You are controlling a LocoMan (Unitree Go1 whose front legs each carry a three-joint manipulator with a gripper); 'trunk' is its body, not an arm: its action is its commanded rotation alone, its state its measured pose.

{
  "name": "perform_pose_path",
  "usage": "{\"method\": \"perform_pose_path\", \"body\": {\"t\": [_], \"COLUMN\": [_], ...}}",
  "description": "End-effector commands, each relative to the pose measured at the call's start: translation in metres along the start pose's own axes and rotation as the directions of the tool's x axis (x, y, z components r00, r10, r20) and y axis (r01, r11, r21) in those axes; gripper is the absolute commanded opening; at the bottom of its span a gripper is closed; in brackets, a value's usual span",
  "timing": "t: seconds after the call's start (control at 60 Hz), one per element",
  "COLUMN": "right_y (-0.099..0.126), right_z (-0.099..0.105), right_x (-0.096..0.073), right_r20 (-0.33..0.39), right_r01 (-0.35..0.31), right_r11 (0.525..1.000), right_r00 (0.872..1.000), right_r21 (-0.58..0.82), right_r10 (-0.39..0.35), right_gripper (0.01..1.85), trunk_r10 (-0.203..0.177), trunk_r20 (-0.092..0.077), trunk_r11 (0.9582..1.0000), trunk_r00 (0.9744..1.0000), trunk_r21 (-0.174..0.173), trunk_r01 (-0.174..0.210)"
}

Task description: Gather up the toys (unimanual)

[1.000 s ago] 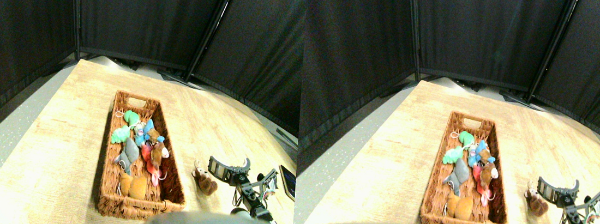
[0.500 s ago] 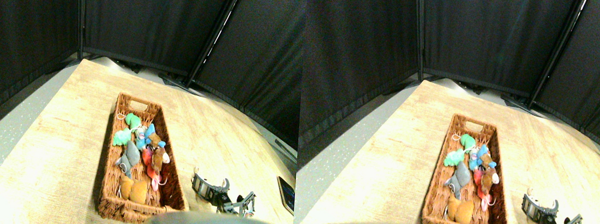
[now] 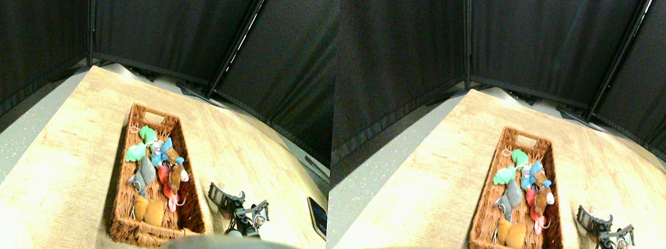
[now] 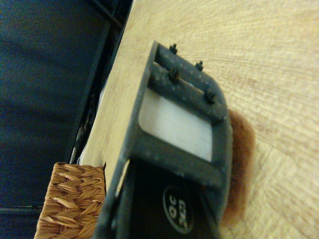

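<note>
Down at the lower right of the forward view, the right gripper (image 3: pixel 226 198) is parked low over the wooden table (image 3: pixel 64 162), just to the right of the wicker basket (image 3: pixel 122 166). Most of the toys are already piled inside that basket: a green one (image 3: pixel 139 143) toward the far end, a blue one (image 3: pixel 166 149) beside it, then a grey one (image 3: pixel 145 174), a red one (image 3: pixel 165 178) with a brown one (image 3: pixel 176 172) lying against it, and an orange-tan one (image 3: pixel 147 209) at the near end.

One loose brown toy (image 4: pixel 241 164) is left out on the table, and it's only really visible in the wrist view, where a fuzzy brown edge pokes out from behind the dark jaw frame. In the forward view it's hidden under the gripper, so the arm is presumably placed this low to grab that last straggler.

Whether the jaws are open, closed or already pinching the plush can't be told; the gap between them isn't shown in either view, so no guess is made.

A dark flat device (image 3: pixel 318 211) is lying at the right edge of the table, well apart from the action. The basket's nearness should keep the carry short once the toy is held.
</note>
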Motion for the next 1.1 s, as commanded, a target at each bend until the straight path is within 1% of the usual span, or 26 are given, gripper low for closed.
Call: {"method": "perform_pose_path", "body": {"t": [0.017, 0.083, 0.133, 0.183, 0.2, 0.217, 0.267, 0.317, 0.367, 0.383, 0.4, 0.583, 0.617, 0.683, 0.717, 0.75, 0.817, 0.833, 0.9, 0.967, 1.05, 1.1], "right_y": [0.004, 0.007, 0.009, 0.011, 0.013, 0.013, 0.018, 0.022, 0.025, 0.027, 0.028, 0.026, 0.024, 0.02, 0.019, 0.016, 0.015, 0.015, 0.016, 0.017, 0.019, 0.022], "right_z": [0.005, 0.006, 0.007, 0.007, 0.009, 0.009, 0.008, 0.006, 0.005, 0.003, 0.003, -0.005, -0.005, -0.005, -0.004, -0.004, -0.004, -0.004, -0.002, 0.001, 0.004, 0.006], "right_x": [0.003, 0.001, -0.004, -0.007, -0.012, -0.012, -0.018, -0.024, -0.025, -0.026, -0.026, -0.022, -0.02, -0.014, -0.013, -0.01, -0.007, -0.007, -0.008, -0.008, -0.009, -0.01], "right_r20": [0.015, 0.017, 0.016, 0.024, 0.038, 0.038, 0.027, 0.018, 0.01, -0.007, -0.008, -0.004, 0.004, 0.007, 0.006, 0.012, 0.022, 0.025, 0.035, 0.054, 0.055, 0.062], "right_r01": [-0.015, -0.02, -0.039, -0.046, -0.056, -0.056, -0.056, -0.071, -0.077, -0.083, -0.085, -0.092, -0.094, -0.086, -0.081, -0.07, -0.072, -0.072, -0.073, -0.074, -0.079, -0.094], "right_r11": [1.0, 0.999, 0.999, 0.999, 0.998, 0.998, 0.998, 0.997, 0.997, 0.996, 0.996, 0.996, 0.995, 0.996, 0.996, 0.997, 0.997, 0.997, 0.997, 0.997, 0.997, 0.995], "right_r00": [1.0, 1.0, 0.999, 0.999, 0.998, 0.998, 0.998, 0.997, 0.997, 0.997, 0.996, 0.996, 0.996, 0.996, 0.997, 0.997, 0.997, 0.997, 0.997, 0.996, 0.995, 0.994], "right_r21": [-0.014, -0.036, -0.025, -0.003, -0.017, -0.017, -0.026, -0.014, -0.014, -0.012, -0.009, 0.014, 0.017, 0.024, 0.028, 0.03, 0.017, 0.016, 0.018, 0.033, 0.018, -0.015], "right_r10": [0.015, 0.021, 0.039, 0.046, 0.057, 0.057, 0.056, 0.072, 0.077, 0.083, 0.085, 0.092, 0.094, 0.086, 0.081, 0.07, 0.071, 0.072, 0.073, 0.073, 0.078, 0.095], "right_gripper": [0.87, 0.86, 0.82, 0.8, 0.8, 0.8, 0.81, 0.79, 0.78, 0.78, 0.78, 0.78, 0.78, 0.78, 0.78, 0.78, 0.78, 0.78, 0.78, 0.77, 0.76, 0.76], "trunk_r10": [0.006, 0.005, 0.005, 0.004, 0.004, 0.004, 0.002, -0.003, -0.003, -0.003, -0.008, -0.013, -0.011, -0.009, -0.007, -0.007, -0.007, -0.009, -0.009, -0.017, -0.02, -0.024], "trunk_r20": [-0.025, -0.026, -0.027, -0.029, -0.029, -0.029, -0.031, -0.03, -0.03, -0.03, -0.03, -0.029, -0.032, -0.03, -0.033, -0.032, -0.032, -0.035, -0.035, -0.034, -0.036, -0.036], "trunk_r11": [1.0, 1.0, 1.0, 1.0, 1.0, 1.0, 1.0, 1.0, 1.0, 1.0, 1.0, 0.9999, 0.9999, 0.9999, 1.0, 1.0, 1.0, 1.0, 1.0, 0.9999, 0.9998, 0.9997], "trunk_r00": [0.9997, 0.9996, 0.9996, 0.9996, 0.9996, 0.9996, 0.9995, 0.9995, 0.9995, 0.9995, 0.9995, 0.9995, 0.9994, 0.9995, 0.9994, 0.9995, 0.9995, 0.9993, 0.9993, 0.9993, 0.9992, 0.9991], "trunk_r21": [-0.008, -0.007, -0.006, -0.004, -0.004, -0.004, -0.002, -0.001, -0.001, -0.001, 0.001, -0.002, -0.002, -0.004, -0.005, -0.005, -0.005, -0.001, -0.001, 0.0, 0.005, 0.006], "trunk_r01": [-0.006, -0.005, -0.005, -0.004, -0.004, -0.004, -0.002, 0.003, 0.003, 0.003, 0.008, 0.013, 0.011, 0.009, 0.007, 0.007, 0.007, 0.009, 0.009, 0.017, 0.02, 0.024]}}
